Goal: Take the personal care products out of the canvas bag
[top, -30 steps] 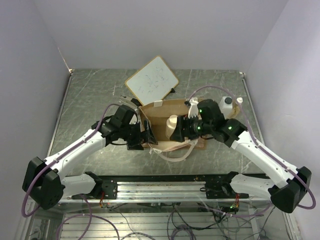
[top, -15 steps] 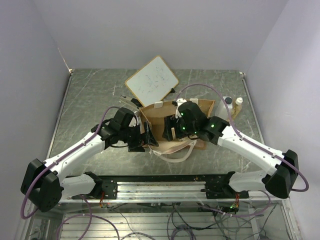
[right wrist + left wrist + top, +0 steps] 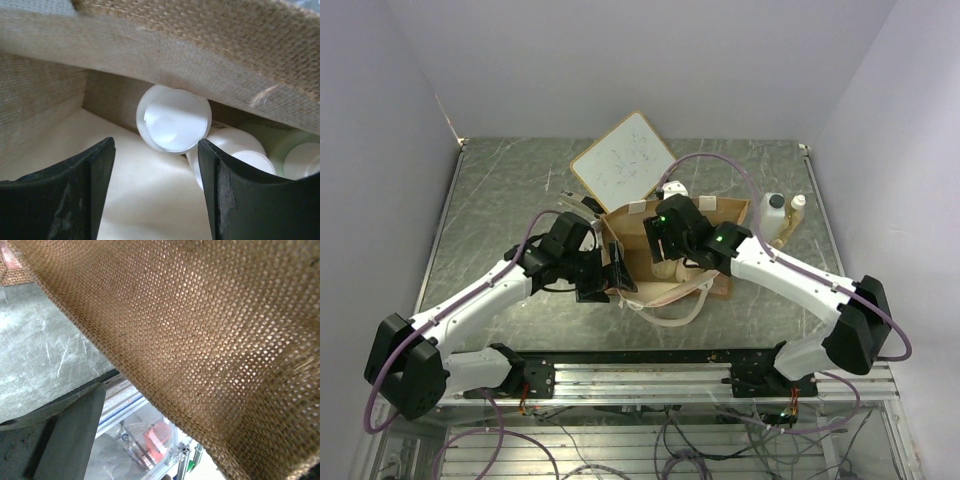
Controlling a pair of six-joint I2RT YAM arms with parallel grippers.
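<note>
The brown canvas bag (image 3: 725, 215) stands mid-table. My right gripper (image 3: 665, 248) reaches into its mouth, open and empty (image 3: 156, 150). Just ahead of its fingers (image 3: 75, 190) lies a bottle with a round cream cap (image 3: 173, 120). Two more bottles (image 3: 235, 155) (image 3: 295, 150) lie to its right under the bag's rim (image 3: 200, 55). The larger white bottle with a dark cap (image 3: 775, 212) and the slim amber bottle (image 3: 798, 210) stand on the table right of the bag. My left gripper (image 3: 610, 272) is at the bag's left wall (image 3: 200, 330). One finger (image 3: 60, 430) shows, apart from the fabric; the other is hidden.
A white wood-framed board (image 3: 623, 160) lies behind the bag. A small black-and-silver tool (image 3: 570, 200) lies at the bag's back left. Cream rope handles (image 3: 670, 305) hang over the bag's front. The table's right edge is close behind the two standing bottles.
My right arm has moved toward the back of the bag's mouth and dipped into it. The left arm and the bag have stayed put.
</note>
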